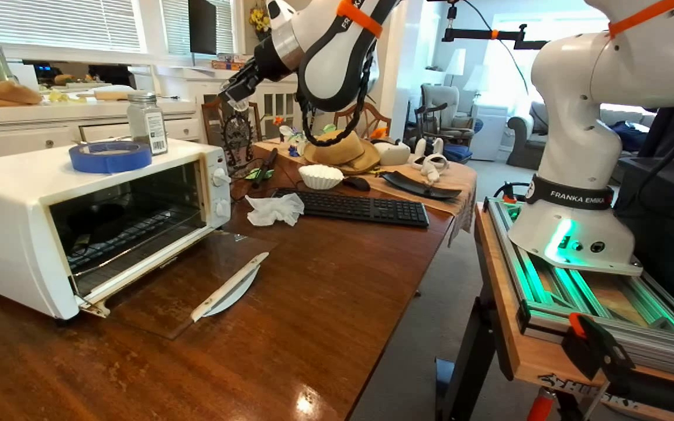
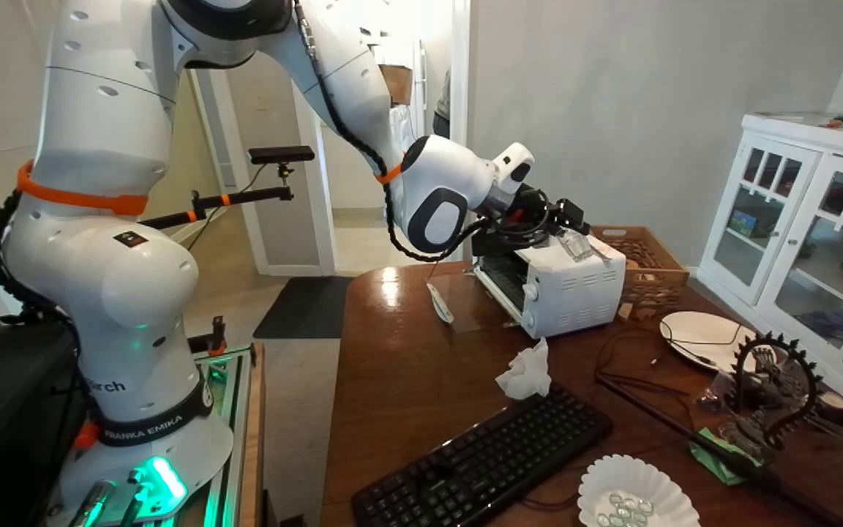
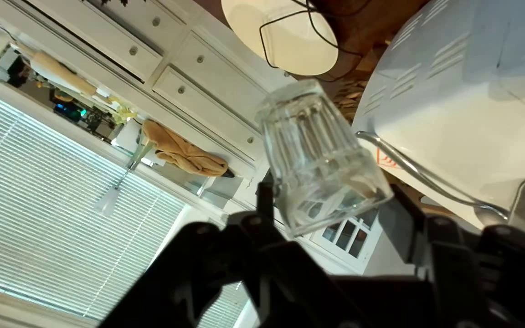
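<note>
Resting on top of the white toaster oven (image 1: 6, 187), a roll of blue tape (image 1: 110, 160) was seen in an exterior view, and a labelled jar (image 1: 147, 124) was stood toward the right of the oven's top. A curved metal utensil (image 3: 419, 172), shown by the wrist view, was laid on the same oven top. The oven's glass door (image 1: 191, 280) was lowered in front of it, over the brown worktop (image 1: 308, 327).

Above and to the right of the oven, the claw (image 3: 331, 200) was raised, its jaws closed around a clear glass (image 3: 306, 132). The glass was gripped near one end, tilted, and held in the air, apart from the oven.

Near the oven's knobs, a crumpled white sheet (image 1: 275, 209) was placed on the worktop. Farther to the right of the oven, a white fluted bowl (image 1: 320, 178) was set, with clear pebbles (image 2: 623, 509) held inside it. Past the sheet from the oven, a black keyboard (image 1: 366, 209) was laid. Well to the oven's right, the white arm base (image 1: 571, 228) was mounted on a separate bench (image 1: 504, 327), its side lit in green.
</note>
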`<control>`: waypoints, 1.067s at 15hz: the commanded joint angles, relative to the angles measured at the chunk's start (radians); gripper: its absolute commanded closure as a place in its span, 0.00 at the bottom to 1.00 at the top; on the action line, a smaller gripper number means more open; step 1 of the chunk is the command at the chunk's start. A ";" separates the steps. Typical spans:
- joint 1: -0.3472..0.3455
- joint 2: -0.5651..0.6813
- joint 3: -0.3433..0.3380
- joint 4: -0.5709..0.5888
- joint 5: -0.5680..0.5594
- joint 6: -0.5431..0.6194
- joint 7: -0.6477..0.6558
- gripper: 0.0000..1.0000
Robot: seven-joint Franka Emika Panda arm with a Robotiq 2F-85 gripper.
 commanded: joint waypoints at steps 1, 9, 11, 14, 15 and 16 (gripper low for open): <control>-0.004 -0.015 0.008 0.008 0.044 -0.079 0.042 0.65; -0.031 -0.005 0.030 0.020 0.004 -0.074 0.077 0.65; -0.060 -0.022 0.074 0.033 -0.023 -0.091 0.129 0.65; -0.148 -0.062 0.188 0.061 -0.100 -0.090 0.283 0.65; -0.229 -0.071 0.286 0.082 -0.083 -0.077 0.264 0.65; -0.275 -0.082 0.338 0.093 -0.105 -0.087 0.303 0.65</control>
